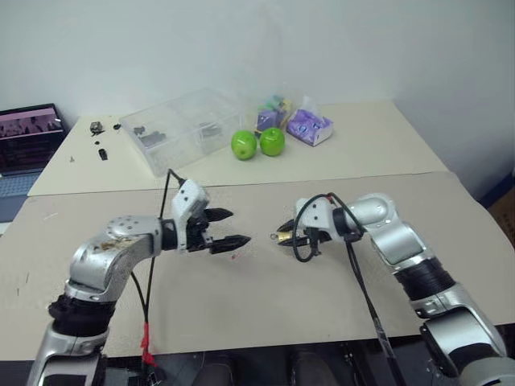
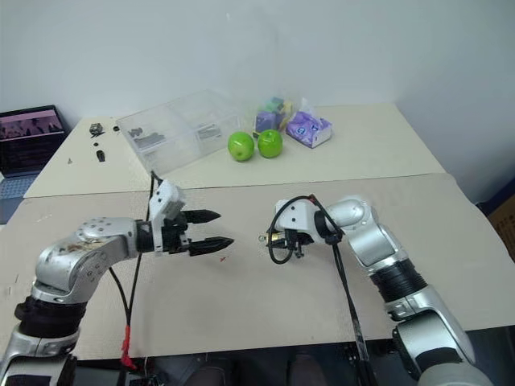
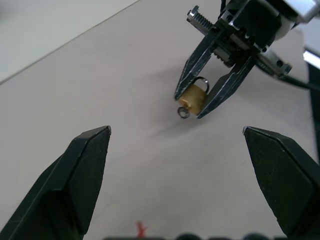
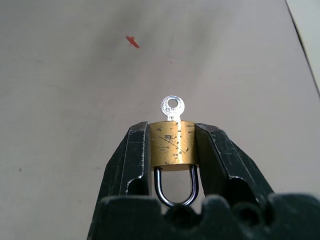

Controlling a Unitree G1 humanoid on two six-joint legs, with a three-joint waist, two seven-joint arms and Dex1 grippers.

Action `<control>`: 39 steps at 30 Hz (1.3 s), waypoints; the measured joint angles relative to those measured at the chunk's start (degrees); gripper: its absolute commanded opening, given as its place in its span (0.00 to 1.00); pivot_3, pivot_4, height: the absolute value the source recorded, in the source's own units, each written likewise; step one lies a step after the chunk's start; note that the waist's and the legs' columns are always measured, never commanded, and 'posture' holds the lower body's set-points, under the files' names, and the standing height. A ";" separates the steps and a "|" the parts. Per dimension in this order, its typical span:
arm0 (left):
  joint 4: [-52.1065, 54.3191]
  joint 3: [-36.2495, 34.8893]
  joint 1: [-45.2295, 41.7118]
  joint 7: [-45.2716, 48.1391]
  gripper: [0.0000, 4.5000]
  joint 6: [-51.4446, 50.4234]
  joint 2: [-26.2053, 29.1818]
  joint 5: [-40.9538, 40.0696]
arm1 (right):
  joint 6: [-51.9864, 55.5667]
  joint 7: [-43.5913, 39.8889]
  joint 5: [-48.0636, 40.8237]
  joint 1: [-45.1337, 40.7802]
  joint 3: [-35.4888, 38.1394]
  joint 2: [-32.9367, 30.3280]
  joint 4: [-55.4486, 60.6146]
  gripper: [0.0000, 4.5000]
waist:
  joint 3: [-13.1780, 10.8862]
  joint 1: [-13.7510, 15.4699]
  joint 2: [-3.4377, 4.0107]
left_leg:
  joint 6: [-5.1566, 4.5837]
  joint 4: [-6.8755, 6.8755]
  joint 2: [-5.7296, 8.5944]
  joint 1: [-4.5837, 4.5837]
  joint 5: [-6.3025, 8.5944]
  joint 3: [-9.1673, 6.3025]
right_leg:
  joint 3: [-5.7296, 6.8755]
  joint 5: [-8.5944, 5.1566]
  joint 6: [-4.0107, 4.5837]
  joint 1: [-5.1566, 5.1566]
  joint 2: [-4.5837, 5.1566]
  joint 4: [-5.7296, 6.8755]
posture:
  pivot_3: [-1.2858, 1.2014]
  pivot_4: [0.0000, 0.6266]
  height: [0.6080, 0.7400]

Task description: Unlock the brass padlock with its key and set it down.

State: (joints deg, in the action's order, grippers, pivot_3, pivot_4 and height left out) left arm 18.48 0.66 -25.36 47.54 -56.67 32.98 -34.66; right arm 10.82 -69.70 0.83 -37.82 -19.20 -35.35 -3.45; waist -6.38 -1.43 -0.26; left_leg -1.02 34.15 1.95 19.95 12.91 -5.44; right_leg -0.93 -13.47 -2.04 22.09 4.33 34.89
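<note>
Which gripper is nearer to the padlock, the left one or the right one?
Right. The right gripper is shut on the padlock, which sits between its fingers with the key sticking out. The left gripper is open, apart from the padlock and facing it.

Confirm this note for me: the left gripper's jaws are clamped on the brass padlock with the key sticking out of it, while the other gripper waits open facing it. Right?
Not quite: the sides are swapped. The right gripper has its jaws clamped on the brass padlock, with the key sticking out of its body. The left gripper waits open facing it. The right wrist view shows the grip.
</note>
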 measured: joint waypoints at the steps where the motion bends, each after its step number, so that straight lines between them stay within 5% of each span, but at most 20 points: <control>1: 0.00 -0.33 -0.52 -1.01 1.00 -2.91 -0.77 -1.73 | 1.57 -0.08 -0.31 -0.02 0.65 -0.72 1.47 0.20 | 0.00 -0.04 -0.01 | -0.01 0.01 -0.01 0.00 0.00 0.00 | 0.00 0.00 0.00 0.00 -0.01 0.00 | 0.52 0.24 1.00; 9: -3.48 -2.26 -5.19 -5.89 1.00 -14.80 -2.31 -7.68 | 8.50 -0.07 -2.34 -0.12 2.12 -2.63 8.77 0.20 | -0.01 0.00 -0.02 | 0.00 0.02 0.01 -0.01 0.00 -0.03 | 0.00 0.00 0.00 -0.02 0.01 -0.02 | 0.52 0.24 1.00; 13: -5.94 -4.40 -6.65 -8.64 0.78 -17.61 -5.59 -9.38 | 11.23 -0.03 -3.71 -0.15 2.22 -2.77 11.38 0.20 | -0.02 0.47 -0.03 | 0.01 0.02 0.03 0.03 -0.01 -0.12 | 0.00 0.00 0.01 -0.01 0.04 -0.06 | 0.52 0.24 1.00; 20: -7.23 -9.70 -9.39 -12.97 0.17 -24.46 -9.58 -14.26 | 14.70 0.05 -5.68 -0.45 2.55 -3.32 13.78 0.20 | -0.02 0.56 -0.04 | 0.03 0.03 0.04 0.05 -0.02 -0.20 | -0.01 0.00 0.01 0.00 0.06 -0.06 | 0.52 0.24 1.00; 39: -7.50 -13.08 -12.25 -19.98 0.17 -33.67 -15.08 -17.80 | 16.20 2.34 -8.39 -2.28 4.01 -4.32 15.42 0.20 | -0.02 0.68 -0.06 | 0.10 0.05 0.09 0.12 -0.05 -0.21 | -0.02 0.01 0.02 0.00 0.10 -0.13 | 0.52 0.24 1.00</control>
State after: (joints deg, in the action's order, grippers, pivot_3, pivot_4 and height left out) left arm 10.98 -12.42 -37.62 27.57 -90.34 17.90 -52.46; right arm 27.02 -67.36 -7.56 -40.10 -15.19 -39.67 11.97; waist -6.41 -0.75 -0.32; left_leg -0.92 34.21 2.04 20.06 12.86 -5.64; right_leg -0.95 -13.46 -2.02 22.08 4.44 34.76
